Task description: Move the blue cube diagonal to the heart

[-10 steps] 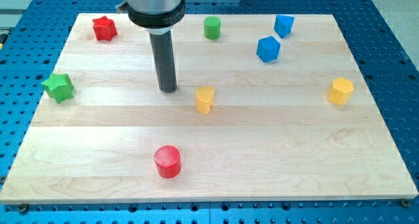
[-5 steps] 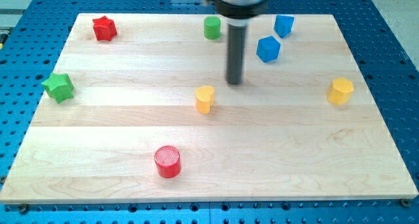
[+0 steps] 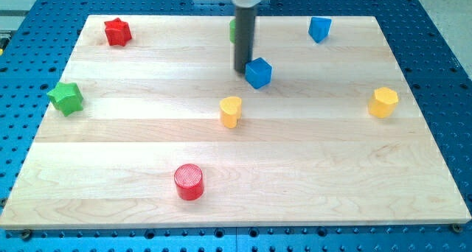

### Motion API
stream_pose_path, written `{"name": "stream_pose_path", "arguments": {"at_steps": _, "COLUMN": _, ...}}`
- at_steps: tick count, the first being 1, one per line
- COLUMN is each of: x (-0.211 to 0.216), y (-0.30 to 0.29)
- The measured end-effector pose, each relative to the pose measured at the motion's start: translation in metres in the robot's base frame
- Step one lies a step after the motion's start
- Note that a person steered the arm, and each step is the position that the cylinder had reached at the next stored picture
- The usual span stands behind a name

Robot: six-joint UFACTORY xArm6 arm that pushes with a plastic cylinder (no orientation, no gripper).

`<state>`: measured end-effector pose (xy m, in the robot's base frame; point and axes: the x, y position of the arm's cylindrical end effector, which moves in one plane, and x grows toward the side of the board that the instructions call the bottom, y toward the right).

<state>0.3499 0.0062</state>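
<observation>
Dark upright rod, my tip (image 3: 243,71) touching the blue cube (image 3: 259,72).

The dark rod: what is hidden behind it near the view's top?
A green block shows only as a sliver at the rod's left edge; its shape is covered. My tip sits against the blue cube.

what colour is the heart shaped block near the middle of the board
Yellow heart, seen in the camera view.
</observation>
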Motion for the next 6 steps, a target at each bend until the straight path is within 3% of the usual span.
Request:
{"name": "stream_pose_path", "arguments": {"at_steps": 2, "x": -0.022, "y": 0.086}}
{"name": "stream_pose_path", "arguments": {"at_steps": 3, "x": 0.006, "y": 0.080}}
{"name": "stream_pose_path", "arguments": {"at_steps": 5, "x": 0.045, "y": -0.093}}
{"name": "stream_pose_path", "arguments": {"at_steps": 6, "x": 0.045, "y": -0.098}}
